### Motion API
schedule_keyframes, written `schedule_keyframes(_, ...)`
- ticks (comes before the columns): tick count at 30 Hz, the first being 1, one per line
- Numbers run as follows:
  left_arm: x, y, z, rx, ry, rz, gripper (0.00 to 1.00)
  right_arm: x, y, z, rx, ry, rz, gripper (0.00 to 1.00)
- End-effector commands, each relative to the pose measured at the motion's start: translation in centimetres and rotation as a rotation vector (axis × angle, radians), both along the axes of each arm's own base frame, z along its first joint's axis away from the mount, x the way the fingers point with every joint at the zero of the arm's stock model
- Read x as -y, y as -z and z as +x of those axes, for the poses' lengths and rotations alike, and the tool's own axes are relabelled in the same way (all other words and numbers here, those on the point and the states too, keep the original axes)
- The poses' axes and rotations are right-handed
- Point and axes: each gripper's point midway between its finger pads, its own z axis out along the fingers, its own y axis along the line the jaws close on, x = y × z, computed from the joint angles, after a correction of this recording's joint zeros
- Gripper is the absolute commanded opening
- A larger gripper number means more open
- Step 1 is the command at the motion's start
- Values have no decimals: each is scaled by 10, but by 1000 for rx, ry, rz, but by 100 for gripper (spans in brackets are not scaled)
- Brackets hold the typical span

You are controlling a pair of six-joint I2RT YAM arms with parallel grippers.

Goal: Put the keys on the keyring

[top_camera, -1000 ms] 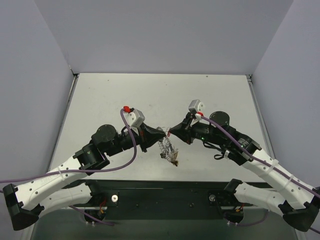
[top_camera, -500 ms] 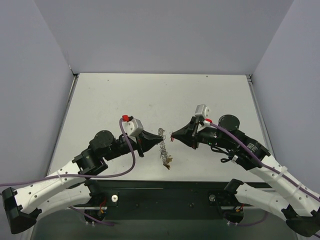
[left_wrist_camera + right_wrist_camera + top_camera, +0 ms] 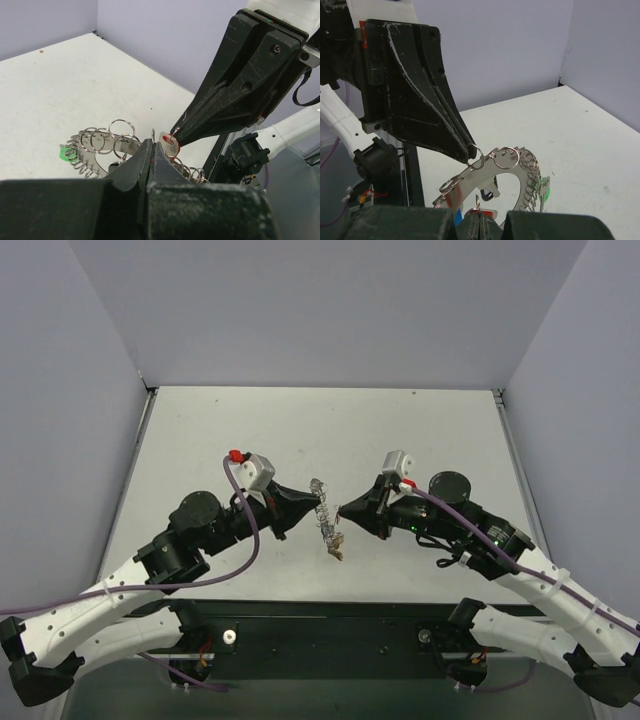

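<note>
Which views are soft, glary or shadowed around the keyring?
Top external: even, diffuse light with faint shadows, but the keyring is too small to resolve its rim. Left wrist: keyring and red key are sharp; its own left tool is a dark foreground blur. Right wrist: keyring sharp with mild glints; its own right tool is blurred.

Large thin silvery flat metal keyring (image 3: 107, 145), its rim lined with small coiled loops, held above the table between both gripper tips.
The left gripper (image 3: 152, 150) pinches its rim, so it hangs on edge and tilted. A tiny red-headed metal key (image 3: 169, 140) sits clamped in the right gripper (image 3: 176, 136), just beside that pinched rim. A green-headed key (image 3: 63, 153) hangs at the far side; a gold-brown cluster (image 3: 336, 550) dangles below.
</note>
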Motion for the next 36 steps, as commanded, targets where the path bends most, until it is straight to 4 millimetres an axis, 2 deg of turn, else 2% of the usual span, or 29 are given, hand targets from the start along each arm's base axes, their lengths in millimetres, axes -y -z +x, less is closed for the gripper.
schedule_keyframes(1,-10,-43,-8,87,4,-99,0,-7,-36,13,83,47,96,0)
schedule_keyframes(2,-5,-32,-18,110,71,-75,0,-9,-36,12,88,34,99,0)
schedule_keyframes(5,-4,-28,-31,231,143,-55,0,-15,-43,4,111,-35,98,0)
schedule_keyframes(6,-4,-20,-31,265,149,-33,0,-16,-50,2,119,-50,103,0)
schedule_keyframes(7,-7,-21,-35,295,160,-34,0,-17,-54,-2,125,-73,99,0)
schedule_keyframes(8,-7,-19,-37,312,169,-29,0,-19,-47,-10,100,-122,66,0)
schedule_keyframes(14,-10,-12,-34,362,151,4,0,-19,-62,-25,115,-208,80,0)
schedule_keyframes(23,-11,-7,-30,401,144,47,0,-31,-44,-20,77,-233,6,0)
schedule_keyframes(36,-11,-19,-36,430,159,7,0,-34,-30,-18,54,-242,-29,0)
